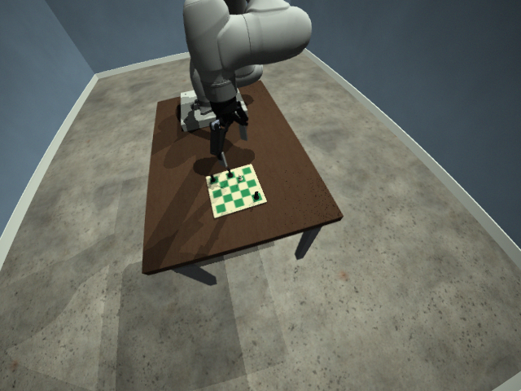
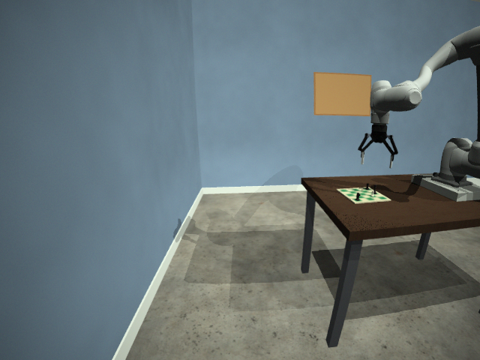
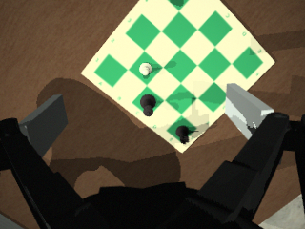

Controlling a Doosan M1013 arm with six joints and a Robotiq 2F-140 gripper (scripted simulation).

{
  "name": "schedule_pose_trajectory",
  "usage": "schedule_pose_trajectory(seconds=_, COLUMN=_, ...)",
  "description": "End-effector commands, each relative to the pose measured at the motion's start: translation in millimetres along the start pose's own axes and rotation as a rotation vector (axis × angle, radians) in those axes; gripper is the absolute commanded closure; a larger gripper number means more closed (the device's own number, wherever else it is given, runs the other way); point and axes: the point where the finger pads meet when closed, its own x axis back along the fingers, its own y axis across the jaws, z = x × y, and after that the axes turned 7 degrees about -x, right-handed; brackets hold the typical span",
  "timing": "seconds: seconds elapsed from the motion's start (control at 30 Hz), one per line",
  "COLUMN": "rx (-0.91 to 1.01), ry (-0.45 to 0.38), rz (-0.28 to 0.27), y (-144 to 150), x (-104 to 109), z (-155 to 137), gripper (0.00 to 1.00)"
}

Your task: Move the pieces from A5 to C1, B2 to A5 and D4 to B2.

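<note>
"Before you call it done, where's the white pawn (image 1: 240, 177) (image 2: 373, 193) (image 3: 145, 69)?"

"Upright on B2, well below the pincer (image 1: 234, 151) (image 2: 376, 164) (image 3: 145, 103), just beyond the black piece on C1 (image 1: 229, 173) (image 2: 374, 189) (image 3: 148, 102)."

"And the pincer?"

"Wide, holding nothing. Another black piece (image 1: 256, 195) (image 2: 358, 196) (image 3: 177, 2) stands on A5, farther out; D4 is vacant. I judge all three moves done."

"So what's next?"

"Probably just withdrawing. The height gap matters: straight up, the fingers should miss everything."

Arm (image 1: 252, 37) (image 2: 439, 64) arched; claw (image 1: 234, 147) (image 2: 376, 166) (image 3: 145, 103) pointing down, raised, spread wide, gripping nothing.
</note>
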Motion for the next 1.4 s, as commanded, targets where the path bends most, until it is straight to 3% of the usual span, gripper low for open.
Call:
schedule_pose_trajectory(seconds=0.0, rx=0.000, ry=0.000, rz=0.000, y=0.0, x=7.6, z=0.0, gripper=0.00)
schedule_pose_trajectory(seconds=0.3, rx=0.000, ry=0.000, rz=0.000, y=0.0, x=18.0, z=0.0, gripper=0.00)
schedule_pose_trajectory(seconds=1.37, rx=0.000, ry=0.000, rz=0.000, y=0.0, x=18.1, z=0.0, gripper=0.00)
